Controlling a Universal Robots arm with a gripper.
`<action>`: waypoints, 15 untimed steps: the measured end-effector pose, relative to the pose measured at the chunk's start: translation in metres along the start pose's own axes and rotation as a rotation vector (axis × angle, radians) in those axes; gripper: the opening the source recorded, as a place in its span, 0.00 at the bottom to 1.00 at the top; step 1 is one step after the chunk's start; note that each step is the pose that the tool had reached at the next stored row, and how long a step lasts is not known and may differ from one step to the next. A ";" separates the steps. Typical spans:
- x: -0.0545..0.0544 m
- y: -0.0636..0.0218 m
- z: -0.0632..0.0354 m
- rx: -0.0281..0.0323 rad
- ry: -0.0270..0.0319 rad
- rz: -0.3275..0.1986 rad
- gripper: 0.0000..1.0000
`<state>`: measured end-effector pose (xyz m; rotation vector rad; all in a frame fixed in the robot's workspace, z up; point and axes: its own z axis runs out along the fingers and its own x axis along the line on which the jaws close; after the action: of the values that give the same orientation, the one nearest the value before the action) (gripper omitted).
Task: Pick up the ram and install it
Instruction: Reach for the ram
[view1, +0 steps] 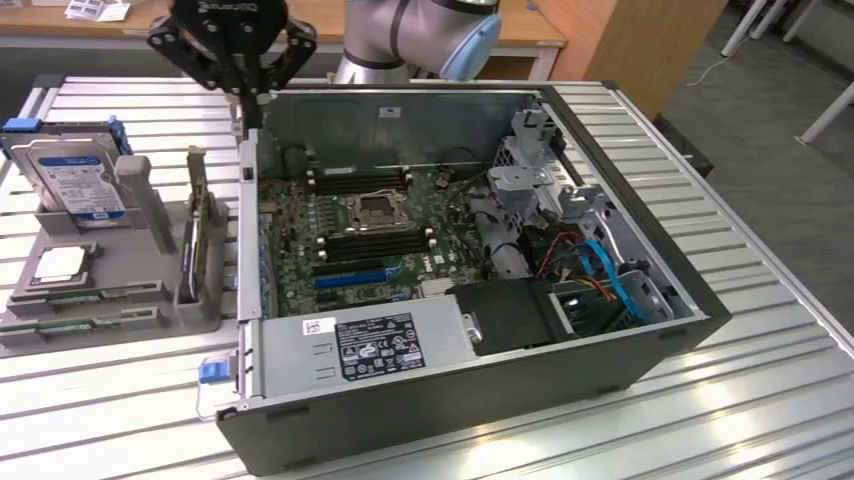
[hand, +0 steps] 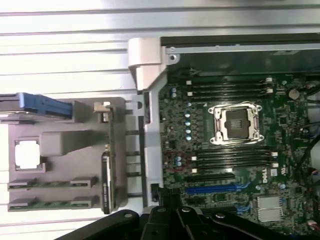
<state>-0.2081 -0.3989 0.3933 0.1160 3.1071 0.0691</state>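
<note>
**A:** Closest is the gripper (hand: 165, 201), black, its fingers pressed together with nothing between them. It hangs above a corner of the computer case (view1: 467, 400).

**B:** And the ram (view1: 83, 296)?

**A:** It lies flat in the grey holder (view1: 140, 195), apart from the gripper, with a second stick (view1: 80, 324) just beside it. I think closed fingers could strike the board, or catch the standing card (view1: 196, 235) nearby.

**B:** The surroundings?

**A:** Ribbed metal table (view1: 747, 400), shining strongly. Behind are a wooden desk (view1: 534, 30) and grey floor (view1: 774, 110).
</note>
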 end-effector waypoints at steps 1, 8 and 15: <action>0.005 -0.0004 -0.0001 0.0000 -0.0002 0.000 0.11; 0.036 -0.0027 -0.0012 0.0000 -0.0003 0.000 0.11; 0.068 -0.0050 -0.0023 0.0000 -0.0003 0.000 0.11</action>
<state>-0.2765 -0.3988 0.3933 0.1161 3.1068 0.0691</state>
